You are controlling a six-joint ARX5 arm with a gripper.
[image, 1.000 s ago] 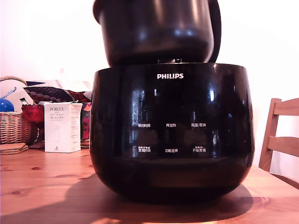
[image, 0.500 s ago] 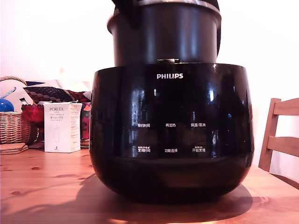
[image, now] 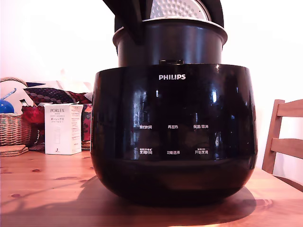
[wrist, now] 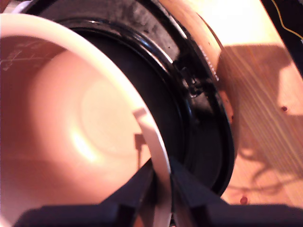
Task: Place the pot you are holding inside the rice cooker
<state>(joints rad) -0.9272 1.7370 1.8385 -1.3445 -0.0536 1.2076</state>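
The exterior view sits low, near the height of the wooden surface (image: 47,189), and faces the front of the rice cooker (image: 173,132) level and close, so the cooker body fills most of the picture; a box (image: 63,128), a basket (image: 14,127) and a chair (image: 284,137) show behind it at the edges. The wrist view looks steeply down from just above the claw (wrist: 161,189), very near, into the pot (wrist: 71,123) and the cooker's open top, with the surface beyond. Both views share the pot's rim, the claw on it, the cooker and the surface.
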